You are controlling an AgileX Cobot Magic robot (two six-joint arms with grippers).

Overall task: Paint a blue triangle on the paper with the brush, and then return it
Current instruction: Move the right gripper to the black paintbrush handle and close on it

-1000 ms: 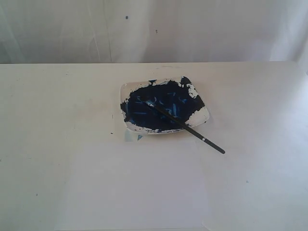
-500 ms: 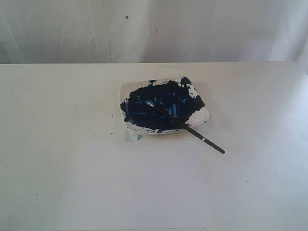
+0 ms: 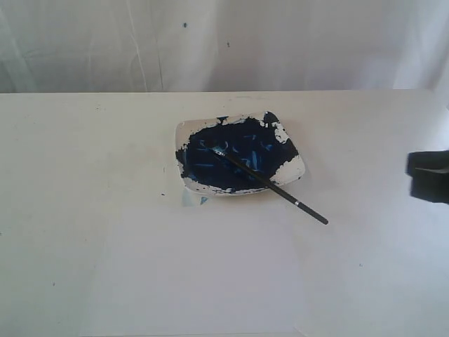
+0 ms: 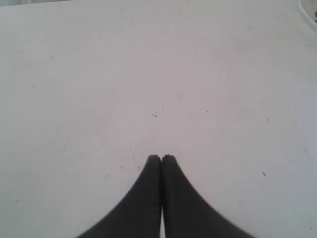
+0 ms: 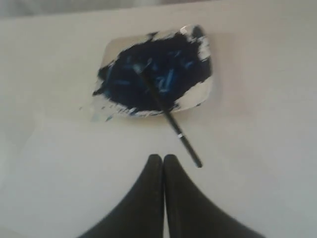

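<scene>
The black-handled brush [image 3: 273, 185] [image 5: 173, 126] lies slanted with its bristles in the dark blue paint of the square white dish [image 3: 293, 169] [image 5: 199, 94] and its handle end resting on the table. The white paper [image 3: 196, 274] lies in front of the dish, bare of any strokes; no blue triangle shows. My right gripper [image 3: 411, 172] [image 5: 163, 157] enters at the right edge of the exterior view, shut and empty, a short way from the brush handle's end. My left gripper [image 4: 161, 158] is shut over bare tabletop and does not show in the exterior view.
The off-white table [image 3: 77, 154] runs back to a white cloth backdrop [image 3: 224, 42]. A small blue smear [image 3: 203, 200] marks the table at the dish's front left corner. The dish's rim [image 4: 308, 11] just shows in a corner of the left wrist view.
My right gripper has come into the exterior view at the right edge; earlier no arm showed. Brush, dish and paper have not moved.
</scene>
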